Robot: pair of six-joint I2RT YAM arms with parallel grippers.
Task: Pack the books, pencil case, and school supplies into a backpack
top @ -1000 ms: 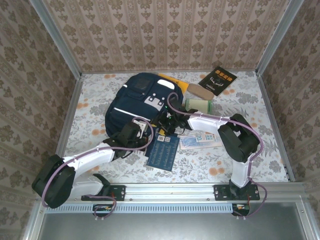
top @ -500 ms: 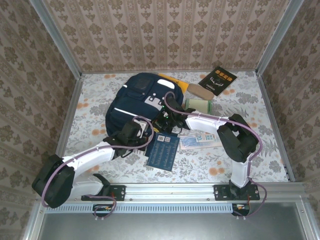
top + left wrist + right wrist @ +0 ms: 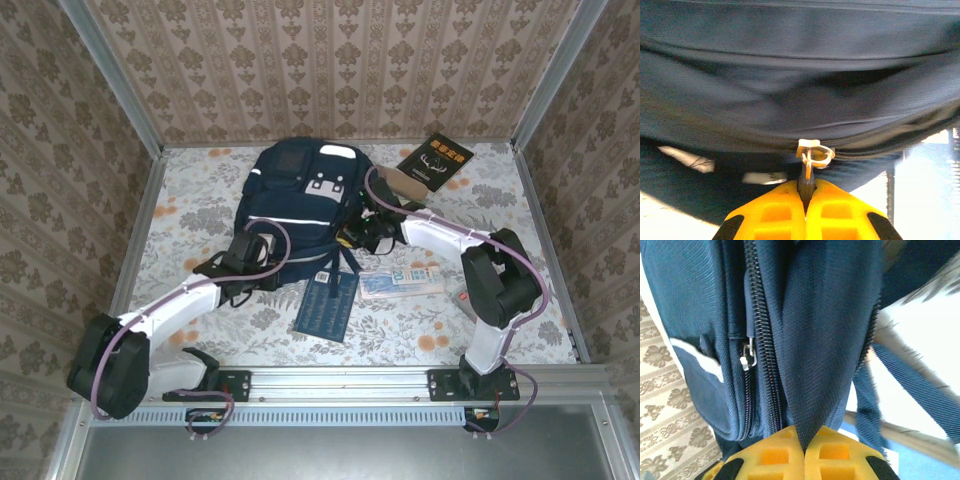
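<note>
Top external view gives us the backpack (image 3: 295, 195) lying flat in the middle, top toward the far wall. In the left wrist view, our left gripper (image 3: 805, 194) is clenched on the zipper pull (image 3: 812, 154). In the right wrist view, our right gripper (image 3: 804, 439) pinches a fold of backpack fabric. The navy book (image 3: 327, 303) touches the bag's near edge, with the blue pack (image 3: 400, 283) just beside it. The black book (image 3: 436, 160) lies far right. The right arm (image 3: 440, 235) partly hides the tan case (image 3: 403, 183).
</note>
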